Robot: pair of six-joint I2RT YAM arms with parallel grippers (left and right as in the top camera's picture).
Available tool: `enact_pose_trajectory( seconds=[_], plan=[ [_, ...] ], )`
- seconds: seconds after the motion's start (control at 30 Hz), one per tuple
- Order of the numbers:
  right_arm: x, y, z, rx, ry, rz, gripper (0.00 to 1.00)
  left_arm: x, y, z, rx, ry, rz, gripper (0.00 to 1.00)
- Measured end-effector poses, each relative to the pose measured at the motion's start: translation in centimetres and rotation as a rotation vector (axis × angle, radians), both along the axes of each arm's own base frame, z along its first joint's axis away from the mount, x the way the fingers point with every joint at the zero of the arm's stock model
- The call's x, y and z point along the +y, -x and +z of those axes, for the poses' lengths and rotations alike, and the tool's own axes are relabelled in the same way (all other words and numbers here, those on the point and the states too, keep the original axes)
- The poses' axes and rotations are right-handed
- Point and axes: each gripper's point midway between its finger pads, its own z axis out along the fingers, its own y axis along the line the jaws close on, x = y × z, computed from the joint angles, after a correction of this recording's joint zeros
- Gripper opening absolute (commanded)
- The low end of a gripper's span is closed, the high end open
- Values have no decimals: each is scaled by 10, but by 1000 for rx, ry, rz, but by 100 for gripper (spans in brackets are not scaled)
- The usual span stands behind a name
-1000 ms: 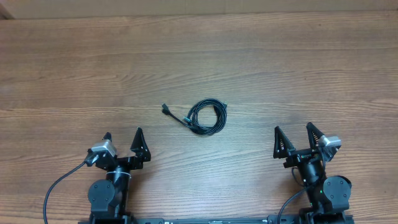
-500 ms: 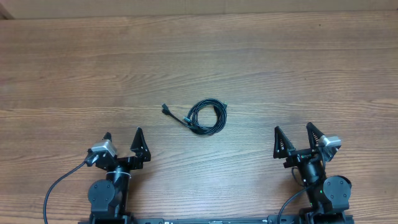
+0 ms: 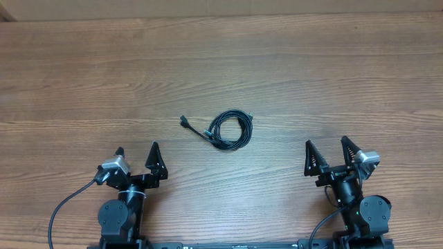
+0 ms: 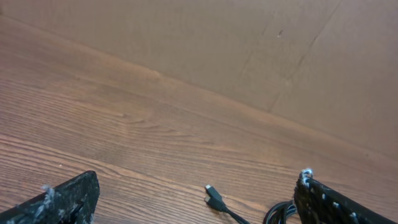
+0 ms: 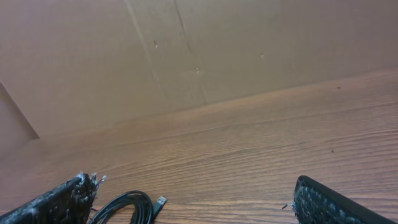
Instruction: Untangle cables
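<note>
Nothing has changed in the last second. We check the overhead views against each other: the thin black coiled cables lie in the same spot and neither arm has shifted. The coil sits on the brown wood-grain tabletop near its middle, well apart from both grippers. One loose end runs out toward the left edge and finishes in a small black plug. A second, pale-tipped plug pokes out on the coil's far-right side. The black two-finger left gripper is parked by the near edge toward the near-left corner, jaws spread wide with nothing between them. The black two-finger right gripper mirrors it toward the near-right corner, also spread and empty. From the left wrist we see the black plug lying flat on the wood ahead of the fingers, untouched. From the right wrist the coil's rim and the pale-tipped plug show low in the view, again clear of the fingers. A plain brown cardboard wall stands behind the far edge. We judge the task not begun: the cords are wound together and no strand is pulled free. With no motion, we log this as idle, before any reach. The strands are thin and lie flat, so a pinch could slip.
</note>
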Motion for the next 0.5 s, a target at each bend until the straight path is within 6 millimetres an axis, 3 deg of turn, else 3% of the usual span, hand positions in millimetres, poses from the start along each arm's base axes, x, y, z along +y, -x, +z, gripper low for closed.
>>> enact_pose_trajectory(
  seconds=[0.23, 0.5],
  plan=[
    [2, 0, 0, -1, -1, 13, 100, 0, 0, 0, 0, 0, -2, 100],
    [22, 6, 1, -6, -2, 134, 100, -13, 0, 4, -19, -4, -79, 100]
  ],
)
